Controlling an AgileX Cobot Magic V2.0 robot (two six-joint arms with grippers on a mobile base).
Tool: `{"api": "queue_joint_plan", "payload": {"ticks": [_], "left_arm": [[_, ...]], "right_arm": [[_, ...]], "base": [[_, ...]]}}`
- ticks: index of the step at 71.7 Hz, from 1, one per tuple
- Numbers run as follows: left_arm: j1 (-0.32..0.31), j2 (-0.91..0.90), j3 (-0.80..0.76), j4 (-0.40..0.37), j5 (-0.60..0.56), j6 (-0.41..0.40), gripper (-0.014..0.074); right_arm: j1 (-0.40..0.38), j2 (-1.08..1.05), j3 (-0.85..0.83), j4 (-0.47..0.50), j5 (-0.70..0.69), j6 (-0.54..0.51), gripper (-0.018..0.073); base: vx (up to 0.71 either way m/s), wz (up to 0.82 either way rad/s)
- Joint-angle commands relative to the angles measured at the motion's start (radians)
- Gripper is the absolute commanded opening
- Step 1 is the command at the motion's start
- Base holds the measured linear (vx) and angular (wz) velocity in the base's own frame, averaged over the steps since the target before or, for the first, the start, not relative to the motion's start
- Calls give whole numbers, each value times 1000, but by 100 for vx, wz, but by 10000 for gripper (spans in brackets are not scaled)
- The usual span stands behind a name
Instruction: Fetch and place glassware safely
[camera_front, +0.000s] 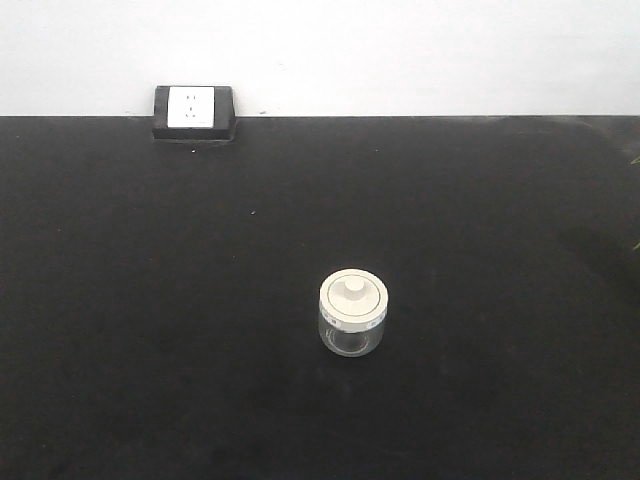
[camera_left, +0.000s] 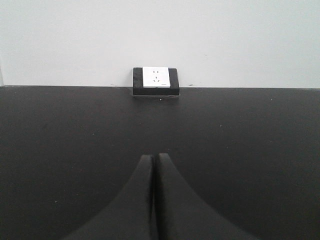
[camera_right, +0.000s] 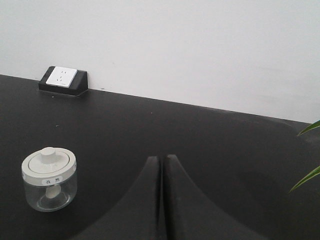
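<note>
Black tabletop (camera_front: 150, 330) fills most of the front view, white wall (camera_front: 400, 50) behind it at 12 o'clock. Nothing on the table is being handled yet.

Power socket (camera_front: 193, 111), white face in a black wedge housing, sits against the wall at roughly 11 o'clock from table centre. No writing legible on it.

Left gripper (camera_left: 153, 159): I see both fingers pressed together tip to tip, nothing between them, pointing at the socket across bare table. Right gripper (camera_right: 161, 159): same posture, fingers closed on each other, empty.

Glass jar (camera_front: 352, 313) stands upright just right of table centre, toward 5 o'clock, well apart from the socket. Clear squat body, cream-white lid (camera_front: 353, 294) seated flat, central knob up. From the right wrist view the jar is at about 9 o'clock of the closed fingers, apart from them, not touching.

A few green leaf tips (camera_right: 307, 155) poke in at the 3 o'clock edge of the right wrist view.

My read: the fetch step has not begun. The right arm is the nearer one; next move calls for opening its fingers wide, swinging left, and closing on the glass body below the lid rather than on the knob, gently.

Small label (camera_right: 52, 180) on the lid rim carries two dark characters; too small for me to read.
</note>
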Motion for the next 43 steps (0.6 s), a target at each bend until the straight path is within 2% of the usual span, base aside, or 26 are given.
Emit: {"api": "queue_joint_plan", "payload": {"ticks": [1,20,43], "left_arm": [[-4,-18,32,-4,-81,-16,-7],[-4,-18,32,45,-80,-16,-7],[-4,-17,32,44,-79,-16,-7]], "right_arm": [[1,15,-25,-15,-75,-3,-8],[1,15,-25,-15,-75,-3,-8],[1,15,-25,-15,-75,-3,-8]], "base": [[0,0],[0,0],[0,0]]}}
